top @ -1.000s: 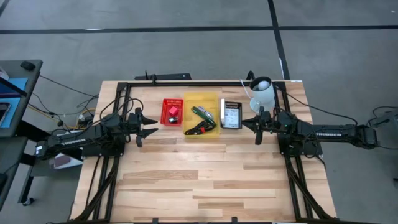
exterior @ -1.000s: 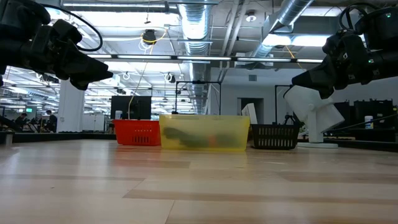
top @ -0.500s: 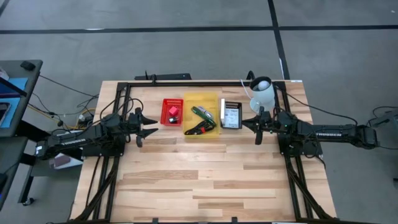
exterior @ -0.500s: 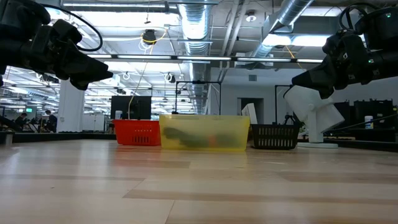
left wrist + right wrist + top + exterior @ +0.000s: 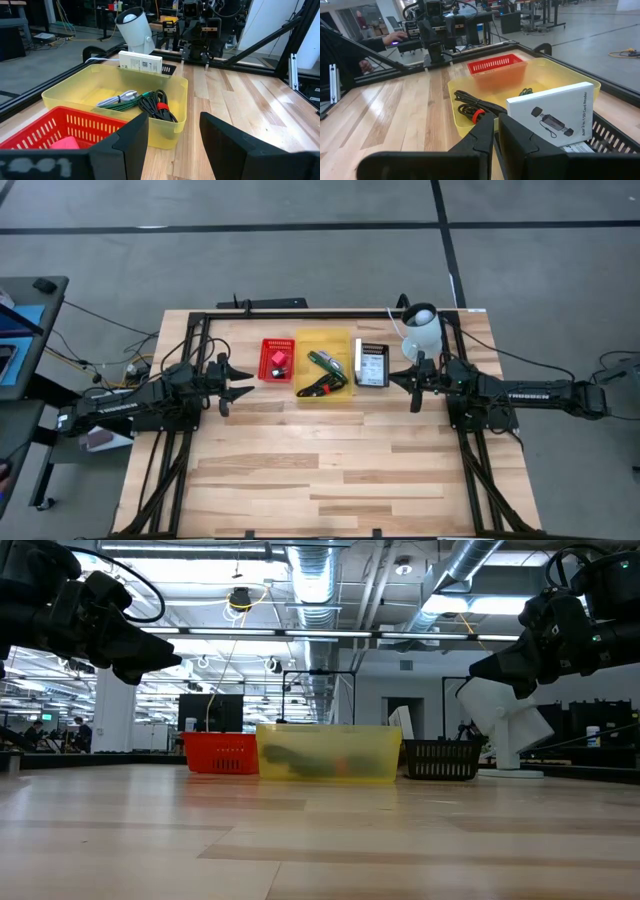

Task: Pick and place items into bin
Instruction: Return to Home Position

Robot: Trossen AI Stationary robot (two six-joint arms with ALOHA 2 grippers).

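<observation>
The left pincer [image 5: 174,121] hangs above the left side of the pale wooden surface [image 5: 330,470], its two dark fingers spread wide with nothing between them. The right pincer [image 5: 496,127] hangs opposite it on the right side, fingers pressed together and likewise carrying nothing. Three containers stand in a row between the two pincers. A red mesh plastic bin [image 5: 268,373] is nearest the left pincer, a translucent yellow plastic bin [image 5: 325,340] is in the middle, and a black mesh basket [image 5: 442,760] is nearest the right pincer. Just ahead of the left pincer, a small pink-red piece [image 5: 278,360] lies inside the red bin. In the yellow bin, a coiled black cable with a red tie [image 5: 159,107] rests on the floor beside a green cable bundle and a grey-white one, and they touch. A white printed carton [image 5: 552,117] stands on edge in the black basket, close in front of the right pincer. Anything smaller in the containers is too fine to make out. The boards around and in front of both pincers show no loose item, so the sorting looks finished, with everything visible already in a container. Neither arm reaches toward anything. What is left appears to be only for both arms to settle at rest at their own sides.
</observation>
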